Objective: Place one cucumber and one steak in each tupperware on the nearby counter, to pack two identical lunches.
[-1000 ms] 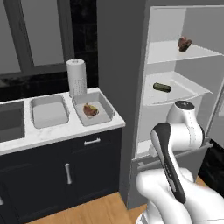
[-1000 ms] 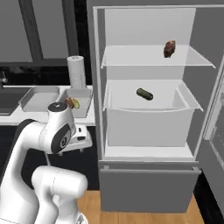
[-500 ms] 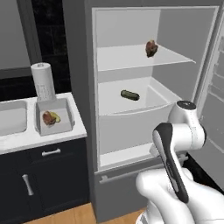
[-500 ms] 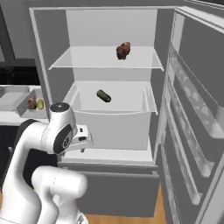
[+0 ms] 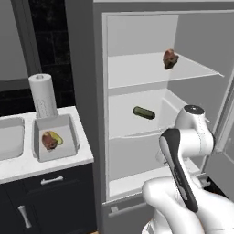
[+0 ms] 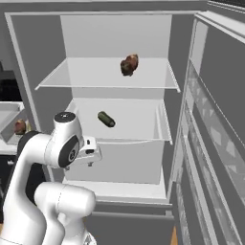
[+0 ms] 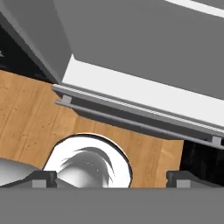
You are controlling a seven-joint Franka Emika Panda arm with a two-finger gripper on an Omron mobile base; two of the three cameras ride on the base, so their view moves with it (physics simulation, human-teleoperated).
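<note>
Over at nine o'clock in the left base view a paper towel roll [image 5: 42, 95] stands at the back of the white counter [image 5: 27, 165], and just in front of it sits a grey tupperware [image 5: 68, 132] that already holds a steak [image 5: 49, 140] with a yellowish-green cucumber [image 5: 58, 137] touching it; that lunch looks packed. A second tupperware [image 5: 11, 137] lies just to its left, cut by the picture edge, and what I can see of it looks bare, so I take it as the one waiting to be filled.

Toward the centre, the open fridge [image 5: 87, 91] keeps the rest of the food where it is stored: a dark green cucumber [image 5: 143, 112] lies on the middle shelf, and up at one o'clock from it a second steak [image 5: 169, 59] rests on the glass upper shelf [image 5: 137, 71].

At four o'clock the white arm is folded low in front of the fridge. The gripper [image 7: 110, 179] points down at the wooden floor [image 7: 26, 113] and the bottom edge of the fridge, its two dark fingertips [image 7: 42, 179] spread wide with nothing between them. Folded like that, it seems tucked for travel, not yet reaching; my guess is one of the two fridge items is next.
</note>
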